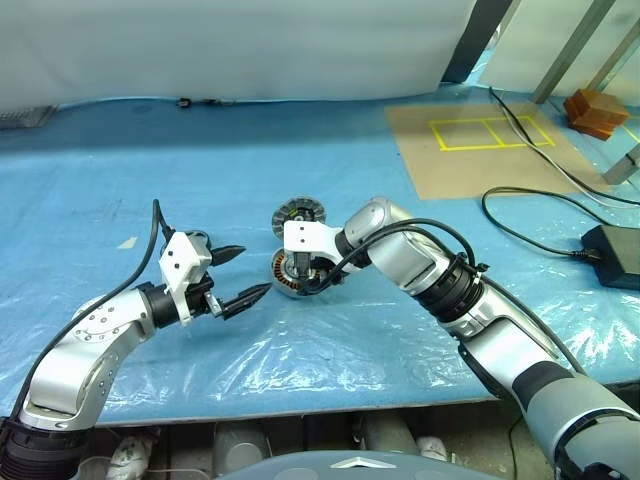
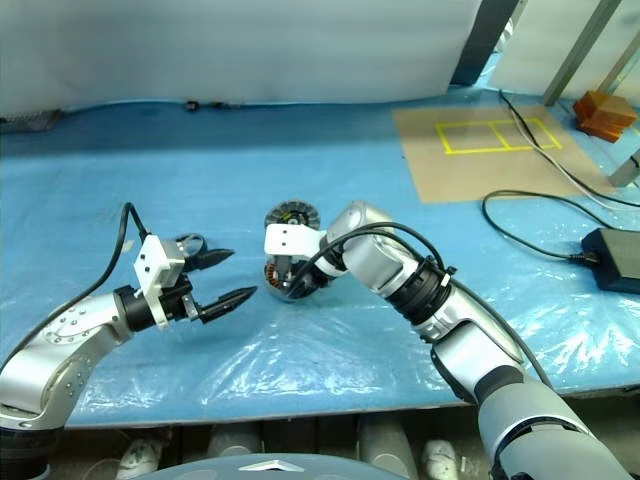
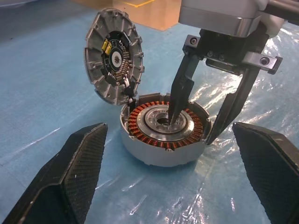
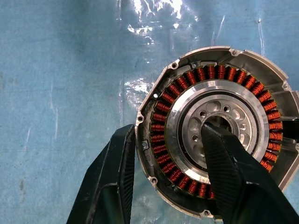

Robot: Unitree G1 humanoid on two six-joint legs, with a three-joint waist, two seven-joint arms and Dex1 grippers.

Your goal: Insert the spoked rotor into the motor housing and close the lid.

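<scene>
Blue plastic sheeting (image 1: 300,360) covered the work surface. Near its middle sat the motor housing (image 3: 163,133), copper windings exposed, with the lid (image 3: 113,57) propped on edge against its far rim, ribbed face toward the housing. The right gripper (image 4: 175,179) straddled the housing wall, 1 finger in the central bore and 1 outside the rim. The left gripper (image 1: 240,275) hovered beside the housing, fingers spread wide and empty.

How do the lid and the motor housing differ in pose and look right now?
The lid stands tilted up at the rim of the motor housing, which lies flat. The lid shows radial ribs and a dark centre; the housing shows copper windings around a silver hub. Both are round, silver and similar in width.
</scene>
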